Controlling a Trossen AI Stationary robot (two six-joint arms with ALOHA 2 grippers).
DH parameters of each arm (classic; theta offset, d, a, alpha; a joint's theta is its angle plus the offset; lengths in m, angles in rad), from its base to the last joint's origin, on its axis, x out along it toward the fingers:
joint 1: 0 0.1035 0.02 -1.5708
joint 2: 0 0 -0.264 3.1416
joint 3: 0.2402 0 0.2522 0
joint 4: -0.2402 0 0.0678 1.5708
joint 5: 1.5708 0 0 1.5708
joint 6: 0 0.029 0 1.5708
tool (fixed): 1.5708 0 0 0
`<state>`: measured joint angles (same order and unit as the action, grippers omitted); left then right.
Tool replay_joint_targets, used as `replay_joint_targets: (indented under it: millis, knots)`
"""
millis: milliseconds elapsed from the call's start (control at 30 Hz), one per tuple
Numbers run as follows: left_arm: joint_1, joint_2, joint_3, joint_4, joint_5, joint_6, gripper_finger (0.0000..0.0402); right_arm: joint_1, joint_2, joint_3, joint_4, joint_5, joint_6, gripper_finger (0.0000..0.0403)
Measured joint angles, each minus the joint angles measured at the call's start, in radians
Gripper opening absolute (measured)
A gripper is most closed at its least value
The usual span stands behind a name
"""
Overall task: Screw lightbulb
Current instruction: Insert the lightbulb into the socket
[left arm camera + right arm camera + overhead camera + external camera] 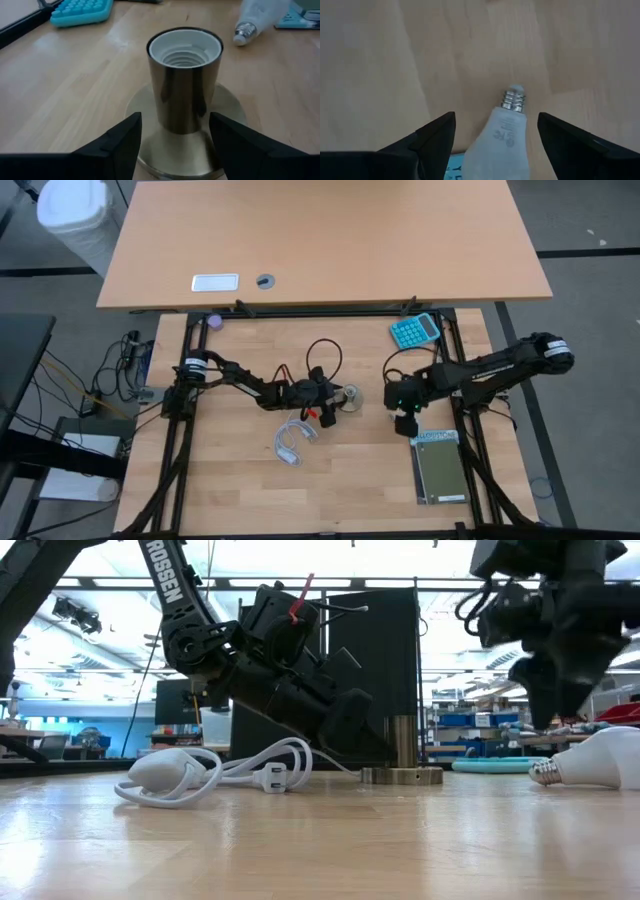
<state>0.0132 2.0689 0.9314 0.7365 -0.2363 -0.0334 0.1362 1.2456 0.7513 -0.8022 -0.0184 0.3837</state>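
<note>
Left end effector: mine (175,145), low over the middle of the surface (230,480), its two fingers (117,145) spread apart on either side of the socket, not clenched on it
Right end effector: mine too (495,142), hanging above the lightbulb, fingers (432,137) spread with the bulb lying between them below; nothing grasped, and I see no contact
Lightbulb: one (502,140), white with a silvery screw base, lying on its side on the surface right of the socket; in the low view (600,760) its base points toward the socket, well apart from it
Socket: one (185,80), a shiny metal tube standing upright on a round flat base; the white threaded inside shows and holds nothing
Cable: one white coil (295,440) with a plug, lying near my left arm, toward the front of the surface
Calculator: one (414,330), teal, at the back edge of the surface, apart from both arms
Grey panel: one (440,475), flat at the front right, just beside the lightbulb
Arms: two, both dark, left reaching in from the left, right from the right
Back desk: one white card (215,282) and one small dark round disc (265,281) lying on it
</note>
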Motion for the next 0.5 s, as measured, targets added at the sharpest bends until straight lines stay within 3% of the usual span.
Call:
replay_joint_targets:
  millis: [333, 500]
  knots:
    - [0.000, 0.000, 0.002, 0.008, 0.003, -0.005, 0.0239, 0.017, 0.249, 0.000, 0.020, 0.028, 0.019, 0.0276]
    - [0.000, -0.001, 0.002, 0.008, 0.011, 0.007, 0.0239, 0.018, 0.286, 0.004, 0.026, 0.034, -0.002, 0.0229]
